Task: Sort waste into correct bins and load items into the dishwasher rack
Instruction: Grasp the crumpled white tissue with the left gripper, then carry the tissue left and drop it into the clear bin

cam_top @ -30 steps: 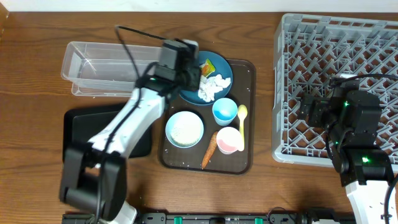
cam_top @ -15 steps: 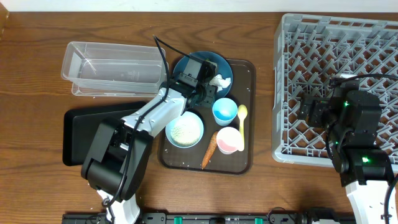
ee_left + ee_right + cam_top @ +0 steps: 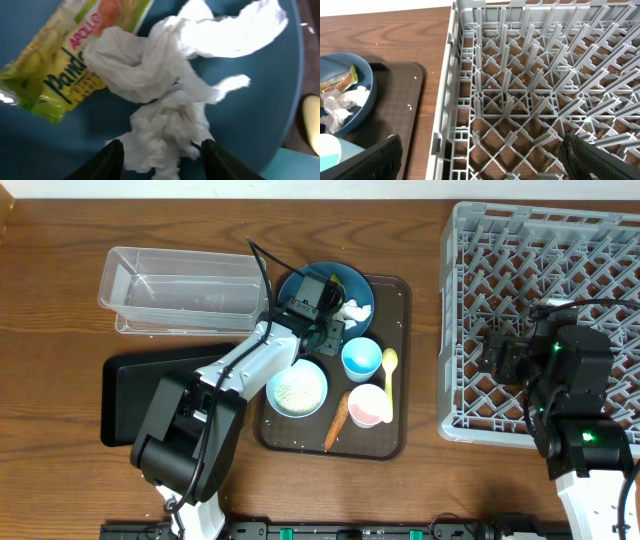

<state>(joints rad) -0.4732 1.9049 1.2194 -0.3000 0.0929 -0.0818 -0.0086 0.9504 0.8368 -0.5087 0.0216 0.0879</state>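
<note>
Two arms work at the surface (image 3: 60, 260). The left jaws hang low over the plate (image 3: 260, 125), which sits at the far end of the brown tray (image 3: 385, 438). They are released, one on either side of the near end of the tissue (image 3: 165, 100), and grip nothing. The wrapper (image 3: 65, 65) lies on the plate too, its edge tucked under the tissue.

Also on the brown tray are the bowl (image 3: 296, 388) at its left side, the blue cup (image 3: 361, 358) near its middle and the pink cup (image 3: 367, 405) nearer its front. The spoon (image 3: 389, 380) lies just right of both cups, and the carrot (image 3: 337, 420) is slanted between bowl and pink cup.

Left of the brown tray stand the tub (image 3: 180, 288), level with its far end, and the black tray (image 3: 125, 395), level with its front. To its right is the rack (image 3: 560, 270), where the right jaws are spread wide and empty above the side closest to the brown tray.
</note>
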